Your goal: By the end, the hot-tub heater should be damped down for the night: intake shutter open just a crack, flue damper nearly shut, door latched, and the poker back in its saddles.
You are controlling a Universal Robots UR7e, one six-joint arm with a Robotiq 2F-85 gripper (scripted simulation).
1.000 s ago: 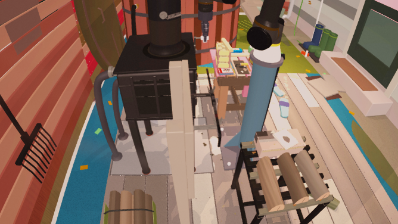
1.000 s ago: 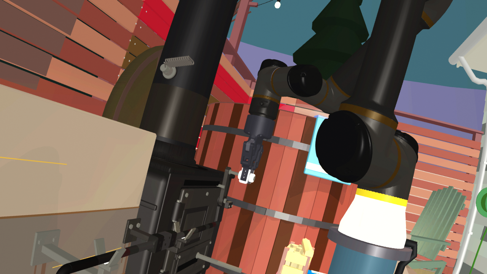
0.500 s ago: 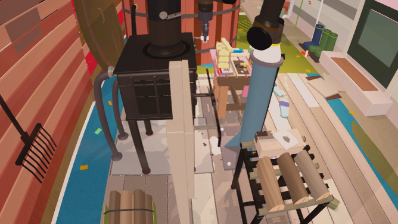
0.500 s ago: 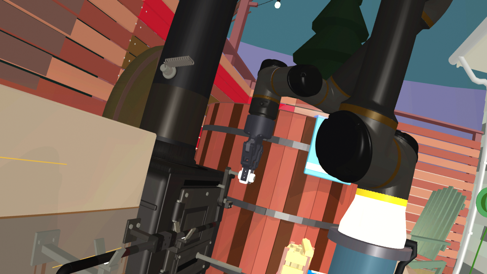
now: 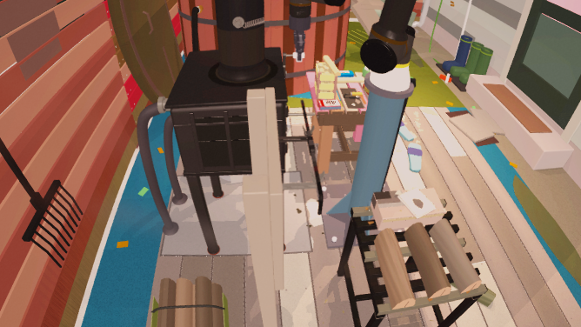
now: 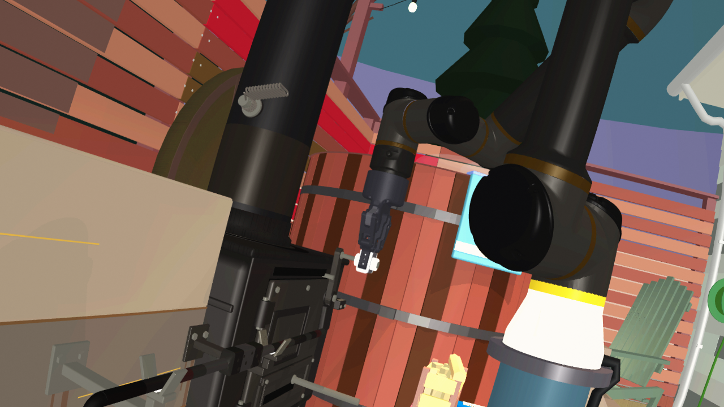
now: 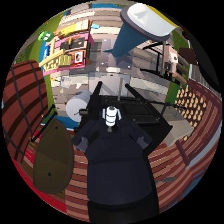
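Observation:
The heater's front door (image 6: 283,324) is partly hidden behind a tan board (image 5: 263,191) in the side camera. The black heater (image 5: 226,108) stands on legs with its flue pipe (image 6: 273,101) rising from the top, and a damper handle with a coiled grip (image 6: 263,93) sticks out of the flue. A white knob on a short rod (image 6: 367,262) juts from the heater's upper front corner. My gripper (image 6: 368,260) hangs straight down around this knob, closed with the knob (image 7: 111,116) between its fingers. The poker (image 6: 202,372) lies across brackets at the front of the heater.
The red wooden hot tub (image 6: 405,263) stands behind the heater. A pink bench with clutter (image 5: 335,93) and my blue pedestal (image 5: 374,148) stand to the right. A rack of logs (image 5: 417,261) is in front, a log bundle (image 5: 191,302) lies near the board.

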